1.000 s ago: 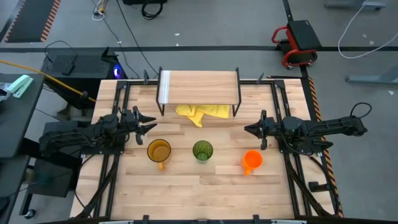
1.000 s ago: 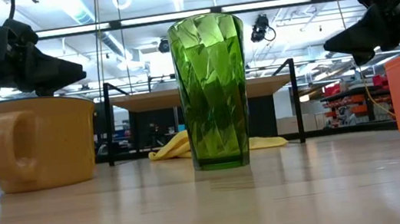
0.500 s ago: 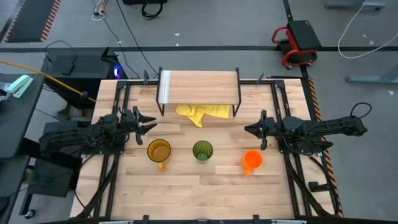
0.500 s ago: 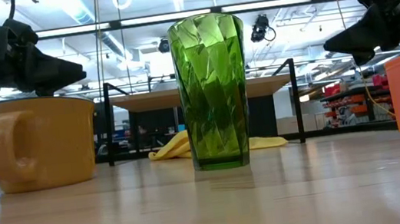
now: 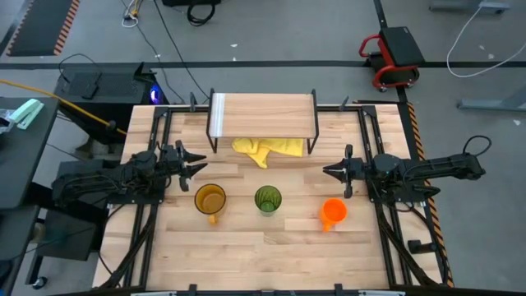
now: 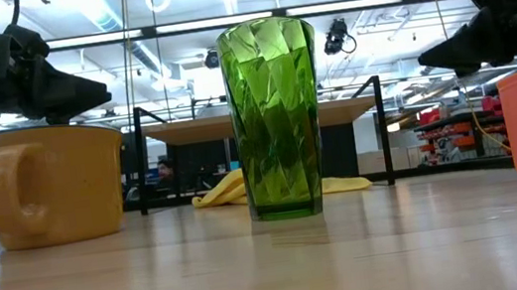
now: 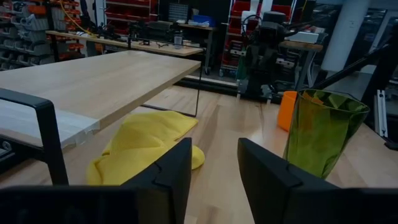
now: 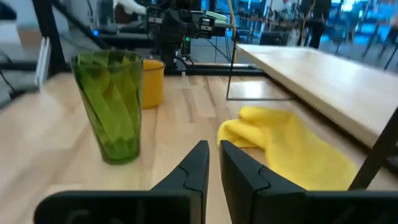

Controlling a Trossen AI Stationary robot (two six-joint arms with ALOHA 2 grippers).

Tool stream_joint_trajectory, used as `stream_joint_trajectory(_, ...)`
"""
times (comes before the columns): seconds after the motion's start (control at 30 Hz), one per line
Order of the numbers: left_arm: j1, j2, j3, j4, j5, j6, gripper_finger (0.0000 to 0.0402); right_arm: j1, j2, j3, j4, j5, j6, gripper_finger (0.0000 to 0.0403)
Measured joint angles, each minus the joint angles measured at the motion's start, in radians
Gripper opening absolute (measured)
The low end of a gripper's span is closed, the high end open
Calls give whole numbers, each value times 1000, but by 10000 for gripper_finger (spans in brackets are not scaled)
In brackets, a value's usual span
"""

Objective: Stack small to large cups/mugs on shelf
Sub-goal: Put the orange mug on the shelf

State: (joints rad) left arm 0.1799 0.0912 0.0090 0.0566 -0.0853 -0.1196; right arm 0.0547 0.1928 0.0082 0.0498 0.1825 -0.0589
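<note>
Three cups stand upright in a row on the tabletop: the amber-yellow mug [image 5: 210, 200] on the left, the green tumbler [image 5: 267, 199] in the middle and the small orange mug [image 5: 333, 212] on the right. The shelf [image 5: 263, 113] stands behind them near the far edge, on black legs, with a white strip [image 5: 218, 115] at its left end. My left gripper [image 5: 200, 164] hovers open just behind and left of the amber mug. My right gripper [image 5: 326, 171] hovers slightly open behind the orange mug. Both point toward the table's middle and hold nothing.
A crumpled yellow cloth [image 5: 267, 149] lies on the table under the shelf's front edge, between the two grippers. Black frame rails [image 5: 156, 140] run along both sides of the table. Bare wood stretches in front of the cups toward the near edge.
</note>
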Motion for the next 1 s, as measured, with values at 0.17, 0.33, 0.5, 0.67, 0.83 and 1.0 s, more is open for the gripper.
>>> stream_joint_trajectory(0.17, 0, 0, 0, 0, 0, 0, 145, 0, 0, 0, 0, 0, -12, 48)
stream_joint_trajectory(0.33, 0, 0, 0, 0, 0, 0, 145, 0, 0, 0, 13, 0, 55, 48)
stream_joint_trajectory(0.5, 0, 0, 0, 49, 0, -132, 139, 0, 0, 1, 83, 0, 348, 48)
stream_joint_trajectory(0.67, 0, 0, 0, 100, 0, -291, 139, 0, 0, 1, 186, 0, 370, 48)
stream_joint_trajectory(0.83, 0, 0, 0, 103, 0, -268, 144, 0, 0, 37, 217, 0, 376, 48)
stream_joint_trajectory(1.0, 0, 0, 0, 103, 0, -262, 142, 0, 0, 85, 212, 0, 424, 48)
